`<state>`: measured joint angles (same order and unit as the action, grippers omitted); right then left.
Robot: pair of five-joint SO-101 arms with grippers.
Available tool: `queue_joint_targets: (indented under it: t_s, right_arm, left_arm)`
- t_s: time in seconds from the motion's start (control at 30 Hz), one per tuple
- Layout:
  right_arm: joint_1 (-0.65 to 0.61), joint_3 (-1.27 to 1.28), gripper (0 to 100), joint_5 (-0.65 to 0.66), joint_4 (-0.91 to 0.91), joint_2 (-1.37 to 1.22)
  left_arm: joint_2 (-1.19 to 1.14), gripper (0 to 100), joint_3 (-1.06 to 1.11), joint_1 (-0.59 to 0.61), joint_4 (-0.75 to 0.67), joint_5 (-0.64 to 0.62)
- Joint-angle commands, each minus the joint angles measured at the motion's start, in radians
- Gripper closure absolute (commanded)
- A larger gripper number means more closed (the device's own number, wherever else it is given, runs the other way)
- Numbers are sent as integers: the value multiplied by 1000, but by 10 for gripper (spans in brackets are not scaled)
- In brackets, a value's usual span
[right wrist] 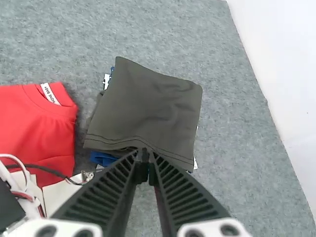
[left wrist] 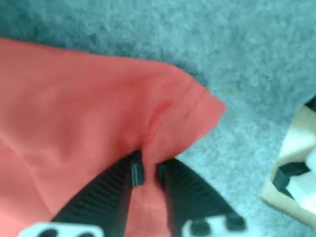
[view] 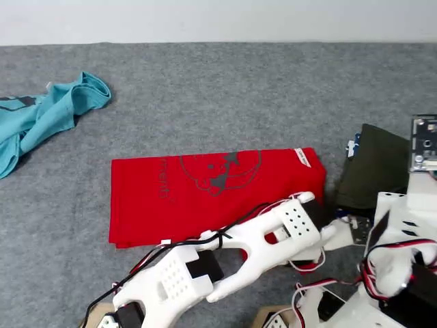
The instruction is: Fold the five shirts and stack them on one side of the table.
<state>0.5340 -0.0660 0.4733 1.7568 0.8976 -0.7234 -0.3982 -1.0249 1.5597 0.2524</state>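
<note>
On grey felt [view: 239, 89], left jaws pinch the creased red shirt [left wrist: 74, 98]; right jaws meet.

Your surface [view: 239, 96] carries three groups of shirts. The flat shirt [view: 177, 198] lies at the centre. The loose shirt [view: 41, 116] lies well apart from it, at the far left. The stack of shirts [view: 375, 167] sits just beside the flat shirt's right end. Your left end effector [left wrist: 146, 165] pinches the flat shirt near that right end. Your right end effector [right wrist: 144, 158] hangs over the stack's near edge.
</note>
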Motion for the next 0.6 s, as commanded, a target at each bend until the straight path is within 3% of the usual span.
queue_joint_targets:
  t_s: [0.0, 0.27, 0.57]
  right_arm:
    - [12, -3, 984, 5, 39, -2]
    - [12, -3, 984, 5, 39, -2]
    - [12, 0, 984, 5, 39, -2]
  left_arm:
    - [8, 994, -119, 0, 72, -9]
    - [0, 994, -334, 94, 137, -9]
    - [-2, 993, -375, 210, 137, -2]
